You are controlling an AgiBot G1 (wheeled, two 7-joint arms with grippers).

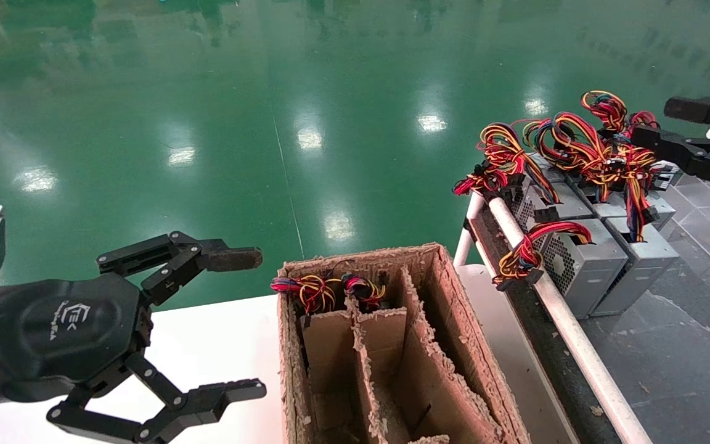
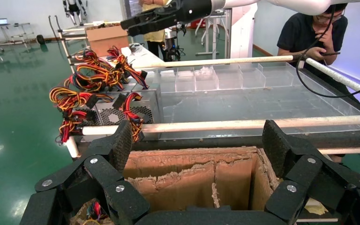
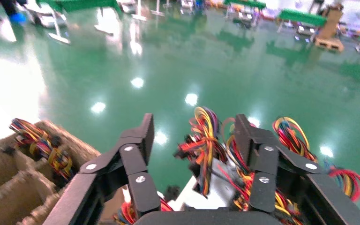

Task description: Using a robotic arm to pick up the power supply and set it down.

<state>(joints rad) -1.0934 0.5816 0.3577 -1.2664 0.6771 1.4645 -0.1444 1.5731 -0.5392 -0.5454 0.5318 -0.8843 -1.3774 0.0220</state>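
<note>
Several grey power supplies (image 1: 583, 265) with red, yellow and black wire tails (image 1: 595, 148) stand in a row on a rack at the right. My right gripper (image 1: 651, 123) hovers open just above their far end. In the right wrist view its fingers (image 3: 145, 136) straddle one wire bundle (image 3: 204, 145) and the grey power supply (image 3: 215, 187) beneath, without touching. From the left wrist the right gripper (image 2: 168, 16) shows over the power supplies (image 2: 126, 108). My left gripper (image 1: 247, 324) stands open and empty at the lower left, beside the cardboard box.
A worn cardboard box (image 1: 453, 320) with dividers sits at centre, with two wire bundles (image 1: 324, 290) in two compartments at its far end. White rails (image 1: 571, 333) border the rack. Clear plastic trays (image 2: 225, 77) lie beyond. A person (image 2: 328, 28) stands behind the rack.
</note>
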